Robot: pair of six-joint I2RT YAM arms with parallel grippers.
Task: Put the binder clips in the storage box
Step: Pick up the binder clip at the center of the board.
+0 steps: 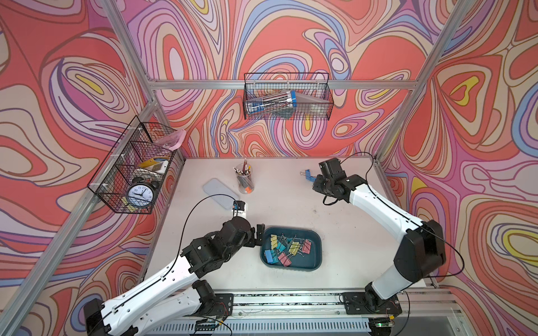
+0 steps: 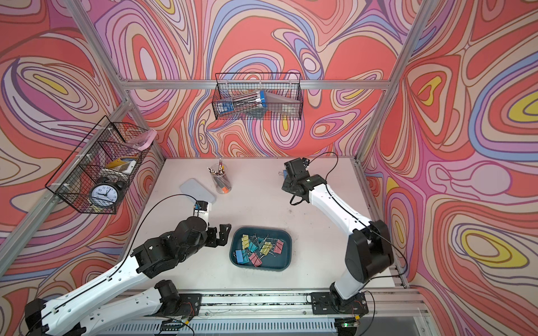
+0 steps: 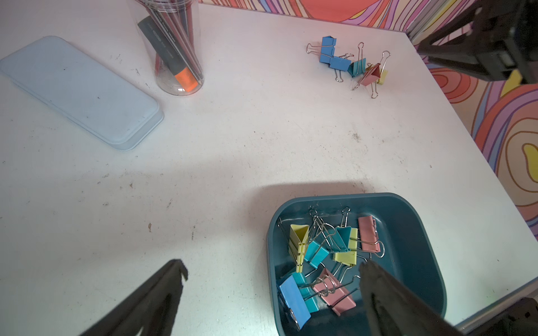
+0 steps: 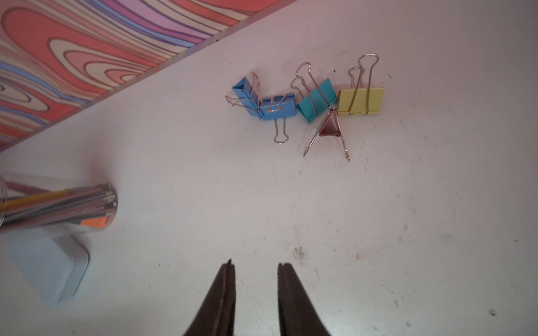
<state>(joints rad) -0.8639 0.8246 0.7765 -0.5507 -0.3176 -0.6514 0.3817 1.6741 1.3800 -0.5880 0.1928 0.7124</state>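
Observation:
The dark teal storage box (image 1: pixel 318 243) (image 2: pixel 288 243) (image 3: pixel 407 205) lies near the table's front, and several pastel binder clips (image 1: pixel 286 247) (image 2: pixel 259 248) (image 3: pixel 326 247) lie piled in it. Several more binder clips (image 3: pixel 349 64) (image 4: pixel 314 100) sit in a cluster on the table at the back right; in both top views only a blue one (image 1: pixel 308 176) (image 2: pixel 283 174) shows beside the right wrist. My left gripper (image 1: pixel 260 232) (image 2: pixel 221 232) (image 3: pixel 273 267) is wide open at the box's left end, holding nothing. My right gripper (image 4: pixel 256 265) hovers short of the loose cluster, its jaws a little apart and empty.
A clear cup of pens and pencils (image 1: pixel 244 179) (image 3: pixel 174 49) and a pale flat lid (image 1: pixel 219 192) (image 3: pixel 78 90) stand at the back left of the table. Black wire baskets (image 1: pixel 134 165) (image 1: pixel 286 96) hang on the left and back walls. The loose clips lie close to the back wall.

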